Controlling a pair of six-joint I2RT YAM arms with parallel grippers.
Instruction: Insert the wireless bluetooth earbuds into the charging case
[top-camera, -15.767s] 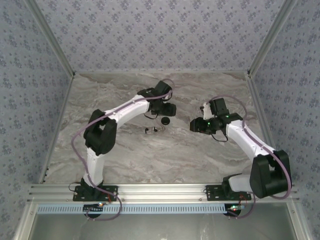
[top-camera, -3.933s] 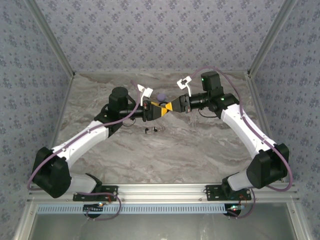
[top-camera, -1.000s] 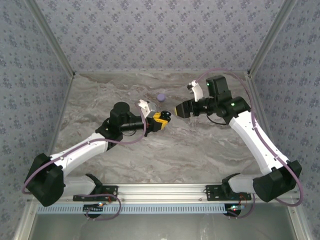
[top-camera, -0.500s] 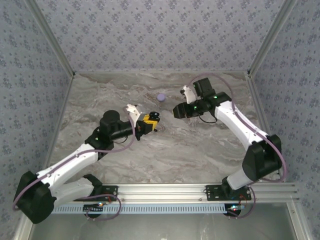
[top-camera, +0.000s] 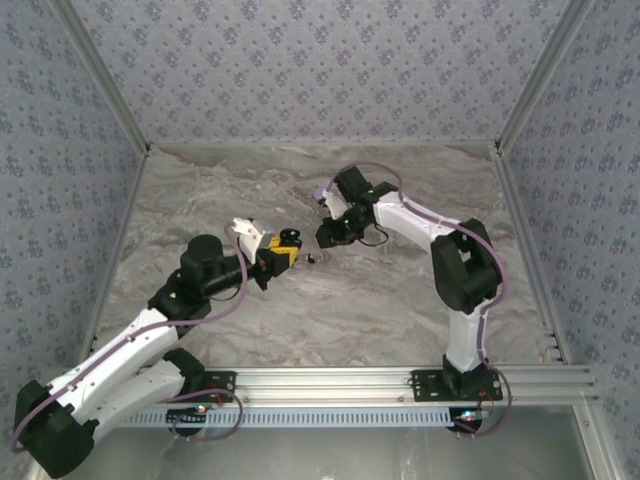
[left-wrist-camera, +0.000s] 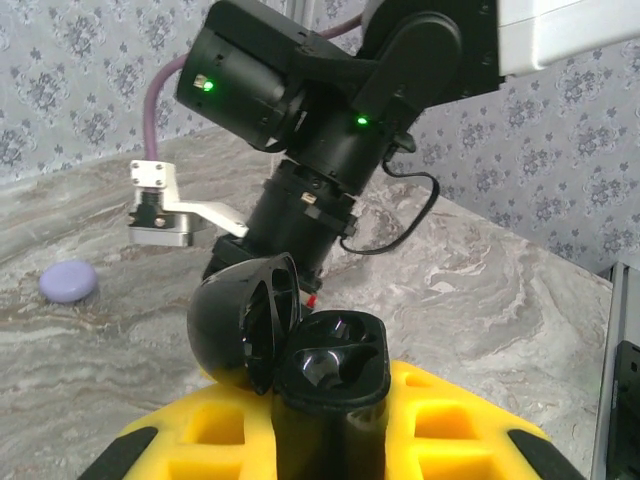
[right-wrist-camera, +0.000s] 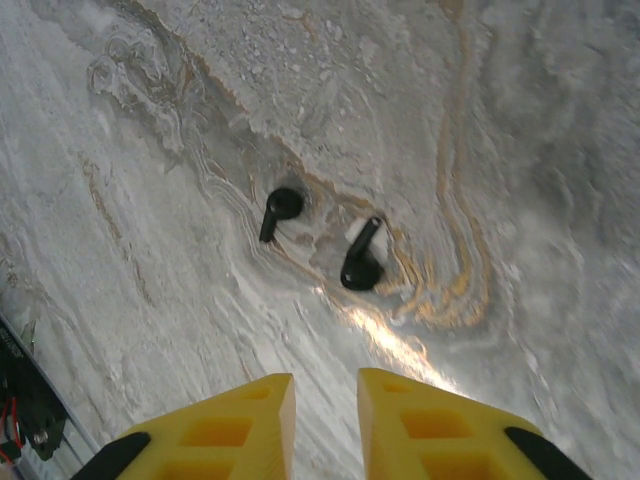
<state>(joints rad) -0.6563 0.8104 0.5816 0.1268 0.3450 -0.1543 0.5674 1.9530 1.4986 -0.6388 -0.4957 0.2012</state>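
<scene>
The charging case is black, stands upright and has its lid swung open to the left, baring two empty wells. My left gripper is shut on its body between yellow fingers; from above the case sits at the left gripper tip. Two small black earbuds lie apart on the marble table, ahead of my right gripper. Its yellow fingers stand a narrow gap apart with nothing between them. From above, the right gripper hovers just right of the case, with the earbuds below it.
A pale lilac disc lies on the table at the left of the left wrist view. The right arm's black wrist hangs close behind the case. Aluminium rails border the near table edge.
The right arm has swung left and down over the earbuds, and its jaws have narrowed. The left arm has drawn back toward the near left, now holding the open case.
</scene>
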